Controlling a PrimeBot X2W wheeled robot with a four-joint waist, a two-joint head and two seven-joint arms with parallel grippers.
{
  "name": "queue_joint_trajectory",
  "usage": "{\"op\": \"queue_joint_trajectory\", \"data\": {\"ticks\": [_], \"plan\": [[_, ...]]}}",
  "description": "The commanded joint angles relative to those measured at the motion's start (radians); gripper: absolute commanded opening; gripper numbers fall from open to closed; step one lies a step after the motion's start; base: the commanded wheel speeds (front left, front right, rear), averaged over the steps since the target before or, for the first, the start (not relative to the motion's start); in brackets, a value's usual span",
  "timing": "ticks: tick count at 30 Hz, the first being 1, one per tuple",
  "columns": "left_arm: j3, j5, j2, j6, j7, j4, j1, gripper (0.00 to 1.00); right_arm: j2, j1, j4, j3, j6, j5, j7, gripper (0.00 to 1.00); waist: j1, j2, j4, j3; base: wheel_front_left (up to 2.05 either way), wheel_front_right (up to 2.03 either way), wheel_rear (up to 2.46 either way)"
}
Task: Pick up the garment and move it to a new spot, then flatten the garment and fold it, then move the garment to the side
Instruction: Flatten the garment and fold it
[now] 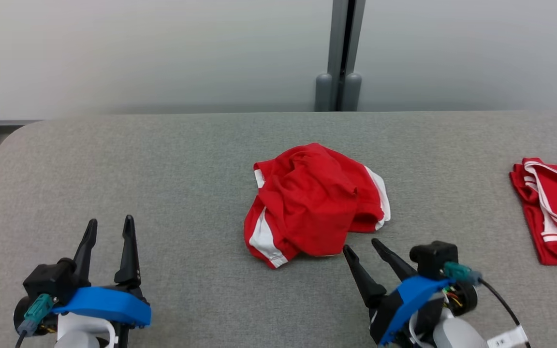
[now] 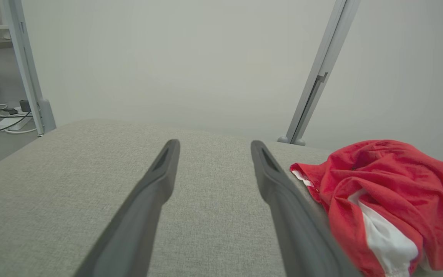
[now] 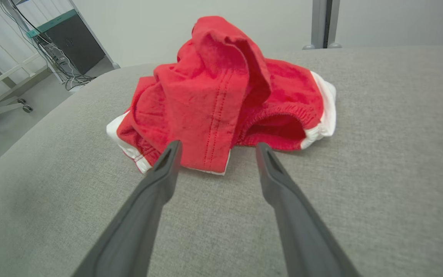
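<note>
While the red garment with white trim (image 1: 315, 200) sits crumpled in a heap around the middle of the grey counter (image 1: 162, 159), both claws hang on the robot's side of it, holding nothing. The left claw (image 1: 109, 220) is well off to the left of the heap, fingers spread and pointing straight ahead over bare fabric. From its wrist cam the garment's off to the right, not touching. The right claw (image 1: 360, 244) is way closer. It's also wide open and angled in toward the pile, with the tips just short of the near hem. In the right wrist view the two fingers frame a drooping fold with a stitched seam, and there's an elastic waistband opening on the right of the pile. No contact that I can see. There's also a second red-and-white piece (image 1: 556, 212) lying at the right edge of the counter, well apart from the heap. A grey post (image 1: 341, 53) stands against the pale wall behind.
</note>
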Motion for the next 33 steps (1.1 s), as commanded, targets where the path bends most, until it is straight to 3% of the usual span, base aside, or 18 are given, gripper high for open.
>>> {"op": "queue_joint_trajectory", "data": {"ticks": [1,14,20,21,22,23,28,33], "plan": [[-0.005,0.007,0.002,-0.007,-0.004,0.001,-0.022,1.00,-0.003,-0.042,0.027,0.011,0.000,0.029,-0.005,1.00,0.0000,0.0000,0.017,0.014,0.00,0.00,0.00],[-0.018,0.019,-0.001,-0.014,-0.004,-0.006,-0.066,1.00,-0.003,-0.265,0.258,0.005,0.000,0.112,-0.081,1.00,0.0000,0.0000,0.078,0.061,0.00,0.00,0.00],[-0.014,0.020,-0.001,-0.014,-0.004,-0.011,-0.068,1.00,-0.003,-0.328,0.328,0.048,0.000,0.140,-0.103,1.00,0.0000,0.0000,0.088,0.069,0.00,0.00,0.00],[-0.013,0.020,-0.002,-0.014,-0.004,-0.011,-0.069,1.00,-0.003,-0.337,0.333,0.061,0.000,0.148,-0.108,0.83,0.0000,0.0000,0.089,0.070,0.00,0.00,0.00],[-0.013,0.021,-0.002,-0.014,-0.004,-0.011,-0.069,1.00,-0.003,-0.344,0.336,0.067,0.000,0.155,-0.121,0.36,0.0000,0.0000,0.090,0.070,0.00,0.00,0.00],[-0.014,0.021,-0.002,-0.014,-0.004,-0.010,-0.069,1.00,-0.003,-0.350,0.342,0.074,0.000,0.157,-0.131,0.00,0.0000,0.0000,0.090,0.068,0.00,0.00,0.00],[-0.014,0.023,-0.003,-0.010,-0.004,-0.013,-0.055,1.00,-0.008,-0.369,0.340,0.046,0.000,0.139,-0.200,0.00,0.0000,0.0000,0.086,0.053,0.00,0.00,0.00],[-0.014,0.022,0.001,-0.005,-0.004,-0.019,-0.035,1.00,-0.060,-0.339,0.297,-0.050,0.000,0.094,-0.229,0.00,0.0000,0.0000,0.076,0.033,0.00,0.00,0.00]]}}
